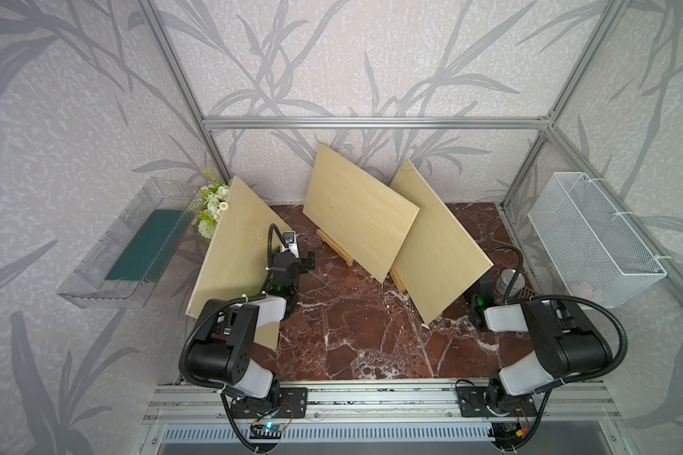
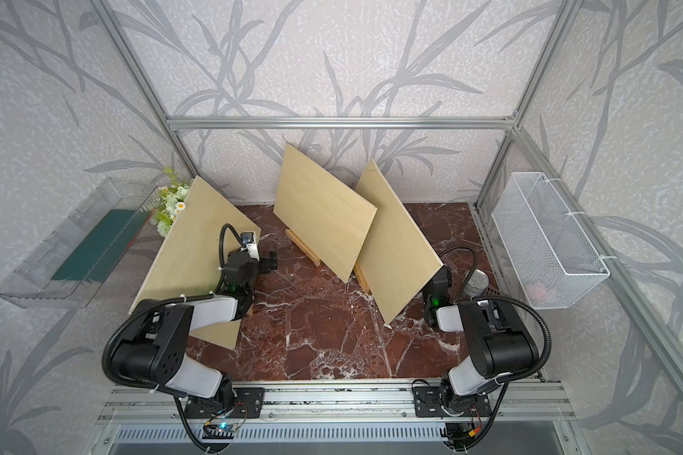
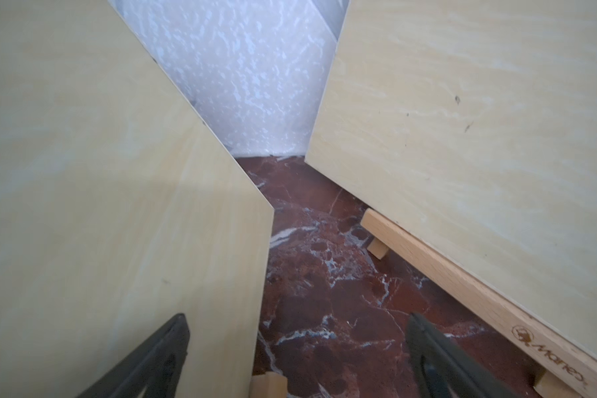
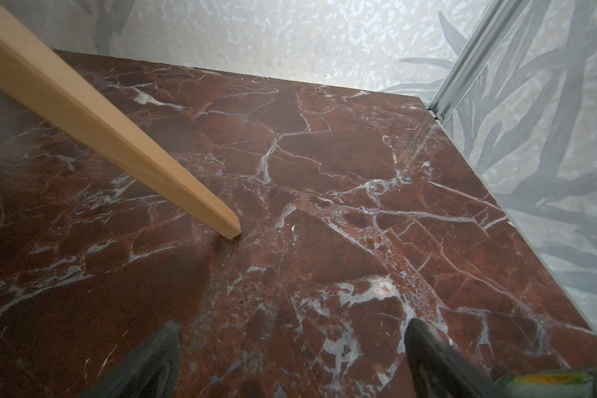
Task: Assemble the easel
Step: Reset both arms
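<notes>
Now, at your far left a board (image 1: 233,252) leans beside the flowers (image 1: 213,205); your left gripper (image 3: 297,324) hangs at its edge, jaws apart, empty. Next stands the easel (image 1: 334,246) on the marble table (image 1: 351,335), carrying a second board (image 1: 359,220), with a third board (image 1: 438,244) just beside it. Your right gripper (image 4: 293,330), jaws apart, holds nothing near a slanting wooden leg (image 4: 118,138).

flowers (image 1: 213,201) beside clear tray (image 1: 97,258); grey cup (image 1: 510,280) near wire basket (image 1: 594,246)

Left end effector (image 3: 297,320) wide open; right end effector (image 4: 293,324) likewise.
</notes>
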### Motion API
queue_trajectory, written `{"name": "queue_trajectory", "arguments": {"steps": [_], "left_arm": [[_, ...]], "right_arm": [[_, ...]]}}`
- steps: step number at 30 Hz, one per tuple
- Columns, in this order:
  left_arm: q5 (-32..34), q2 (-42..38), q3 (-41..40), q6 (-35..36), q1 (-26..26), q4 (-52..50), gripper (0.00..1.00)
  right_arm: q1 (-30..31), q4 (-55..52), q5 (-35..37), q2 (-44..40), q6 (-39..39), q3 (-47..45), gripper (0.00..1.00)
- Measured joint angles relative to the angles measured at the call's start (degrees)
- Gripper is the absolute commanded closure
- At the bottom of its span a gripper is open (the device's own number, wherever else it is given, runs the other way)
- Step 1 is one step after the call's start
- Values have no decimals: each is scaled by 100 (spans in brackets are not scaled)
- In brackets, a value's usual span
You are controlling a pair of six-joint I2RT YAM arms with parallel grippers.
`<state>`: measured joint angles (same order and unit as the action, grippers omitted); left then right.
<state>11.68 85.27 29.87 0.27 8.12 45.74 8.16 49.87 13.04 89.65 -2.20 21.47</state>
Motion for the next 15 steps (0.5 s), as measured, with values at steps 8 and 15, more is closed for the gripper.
{"name": "queue_trajectory", "arguments": {"steps": [8,15], "left_arm": [[-9,-1047,-125,0,-188,-719,1],[-826,-861,-31,-166,-623,-1027,4]], "right_arm": [[0,0,0,0,0,0,1],[0,-2,2,0,0,0,1]]}}
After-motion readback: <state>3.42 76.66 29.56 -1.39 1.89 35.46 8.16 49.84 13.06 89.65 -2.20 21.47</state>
